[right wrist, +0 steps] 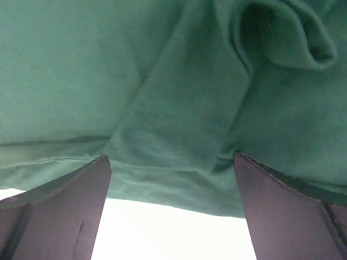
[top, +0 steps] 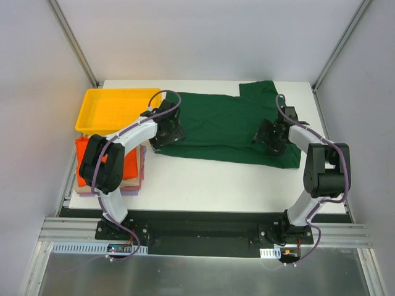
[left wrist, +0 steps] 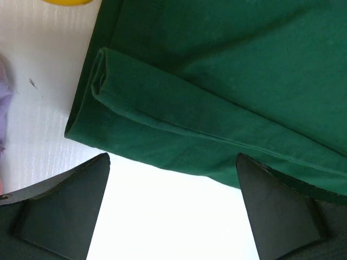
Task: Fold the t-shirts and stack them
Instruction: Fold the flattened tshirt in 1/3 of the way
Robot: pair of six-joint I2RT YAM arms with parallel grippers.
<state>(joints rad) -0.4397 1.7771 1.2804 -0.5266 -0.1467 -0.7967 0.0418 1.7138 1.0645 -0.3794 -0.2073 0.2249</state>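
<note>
A large dark green t-shirt lies spread across the back of the white table, its near long edge folded over. My left gripper is open over the shirt's near left corner; in the left wrist view its fingers straddle bare table just short of the folded hem. My right gripper is open over the shirt's near right part; in the right wrist view its fingers stand on either side of the green hem. A stack of folded shirts, orange, beige and lilac, lies at the left.
A yellow plastic tray stands at the back left, just behind the folded stack. Bare white table runs along the front of the green shirt. Grey walls and metal posts close in the sides.
</note>
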